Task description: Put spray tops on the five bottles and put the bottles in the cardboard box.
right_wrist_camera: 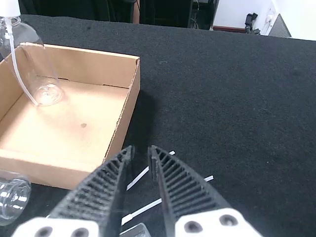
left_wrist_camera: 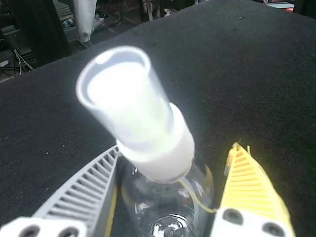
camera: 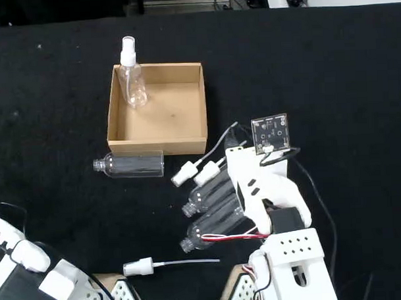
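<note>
A clear bottle with a white spray top (left_wrist_camera: 148, 133) stands between the grey and yellow fingers of my left gripper (left_wrist_camera: 177, 148), which is shut on it. My right gripper (right_wrist_camera: 140, 148) hovers just beside the cardboard box (camera: 187, 145), fingers almost together with nothing between them. Another capped bottle (camera: 131, 77) stands in the box's far left corner. An uncapped bottle (camera: 130, 164) lies in front of the box. Two loose spray tops (camera: 196, 172) lie by the right arm (camera: 271, 187), which partly covers two more uncapped bottles (camera: 212, 212).
A third loose spray top (camera: 140, 266) with a long tube lies near the table's front edge. The left arm's white base (camera: 20, 271) sits at the front left corner. Black cloth covers the table, with open room to the right of the box.
</note>
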Action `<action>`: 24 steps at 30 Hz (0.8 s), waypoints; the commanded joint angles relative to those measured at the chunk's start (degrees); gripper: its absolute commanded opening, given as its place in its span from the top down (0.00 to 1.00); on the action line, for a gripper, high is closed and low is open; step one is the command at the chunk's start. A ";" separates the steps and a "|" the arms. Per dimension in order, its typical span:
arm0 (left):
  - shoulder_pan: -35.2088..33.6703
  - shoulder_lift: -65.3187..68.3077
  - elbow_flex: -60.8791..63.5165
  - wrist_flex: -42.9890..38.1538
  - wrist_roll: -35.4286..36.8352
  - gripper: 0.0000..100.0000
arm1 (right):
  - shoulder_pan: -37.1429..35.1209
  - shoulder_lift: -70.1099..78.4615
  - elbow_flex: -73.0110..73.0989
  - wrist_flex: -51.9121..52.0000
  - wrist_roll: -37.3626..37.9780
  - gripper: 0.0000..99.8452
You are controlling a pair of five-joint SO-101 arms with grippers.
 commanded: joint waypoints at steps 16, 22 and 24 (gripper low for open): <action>-0.31 5.71 -4.09 -7.21 -0.44 0.70 | 0.26 -1.80 -0.22 -1.58 -0.09 0.97; -0.31 6.24 -4.00 -7.21 -0.44 0.70 | 0.26 -1.80 -0.22 -1.58 -0.09 0.97; -0.22 6.24 -3.91 -7.12 -1.58 0.70 | 0.26 -1.80 -0.22 -1.49 -0.09 0.97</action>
